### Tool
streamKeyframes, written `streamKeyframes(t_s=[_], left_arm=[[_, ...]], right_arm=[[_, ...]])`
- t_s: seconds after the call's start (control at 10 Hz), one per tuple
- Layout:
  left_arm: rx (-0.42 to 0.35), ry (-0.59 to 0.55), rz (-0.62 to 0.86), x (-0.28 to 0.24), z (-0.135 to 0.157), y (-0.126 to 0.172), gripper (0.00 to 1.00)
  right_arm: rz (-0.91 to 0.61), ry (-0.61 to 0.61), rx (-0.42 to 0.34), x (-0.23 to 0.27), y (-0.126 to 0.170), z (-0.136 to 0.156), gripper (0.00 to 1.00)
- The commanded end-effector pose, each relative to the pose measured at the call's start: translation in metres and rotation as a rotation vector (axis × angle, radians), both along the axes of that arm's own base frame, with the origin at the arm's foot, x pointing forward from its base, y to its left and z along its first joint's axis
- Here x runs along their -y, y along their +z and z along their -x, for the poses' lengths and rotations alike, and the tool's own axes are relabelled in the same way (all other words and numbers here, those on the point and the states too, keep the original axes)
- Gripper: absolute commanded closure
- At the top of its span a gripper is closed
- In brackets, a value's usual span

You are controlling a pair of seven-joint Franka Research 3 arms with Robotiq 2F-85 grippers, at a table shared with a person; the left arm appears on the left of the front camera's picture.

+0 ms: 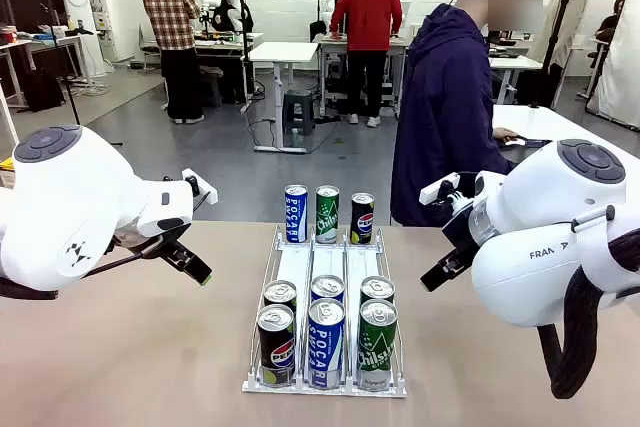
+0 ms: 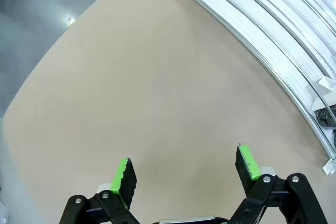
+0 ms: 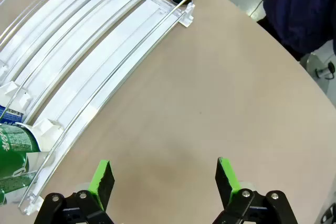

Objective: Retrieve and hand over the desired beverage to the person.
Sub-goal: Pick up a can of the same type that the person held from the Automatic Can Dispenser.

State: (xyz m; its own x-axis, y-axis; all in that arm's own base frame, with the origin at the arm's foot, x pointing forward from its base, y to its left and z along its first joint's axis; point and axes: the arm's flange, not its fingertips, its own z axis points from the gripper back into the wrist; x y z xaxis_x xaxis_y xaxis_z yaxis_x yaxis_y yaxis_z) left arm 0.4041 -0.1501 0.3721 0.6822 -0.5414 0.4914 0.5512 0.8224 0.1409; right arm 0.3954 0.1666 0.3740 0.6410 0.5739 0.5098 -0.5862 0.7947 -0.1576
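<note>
I have the white rack (image 1: 297, 269) mid-table, three cans (image 1: 327, 214) upright at its far end and six more cans (image 1: 326, 327) packed at its near end (Pepsi, Pocari and Chilsung labels). The person (image 1: 445, 117) stands beyond the rack's far right corner. My left gripper (image 2: 184, 158) hovers left of the rack, jaws wide and empty. The right gripper (image 3: 163, 165) hovers right of it, equally wide.
</note>
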Motion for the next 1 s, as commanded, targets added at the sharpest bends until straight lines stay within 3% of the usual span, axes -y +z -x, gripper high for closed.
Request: streamKeyframes(t_s=[0.0, 0.9], left_arm=[[0.0, 0.0, 0.0, 0.0, 0.0, 0.0, 0.0], [0.0, 0.0, 0.0, 0.0, 0.0, 0.0, 0.0]], right_arm=[[0.0, 0.0, 0.0, 0.0, 0.0, 0.0, 0.0], [0.0, 0.0, 0.0, 0.0, 0.0, 0.0, 0.0]])
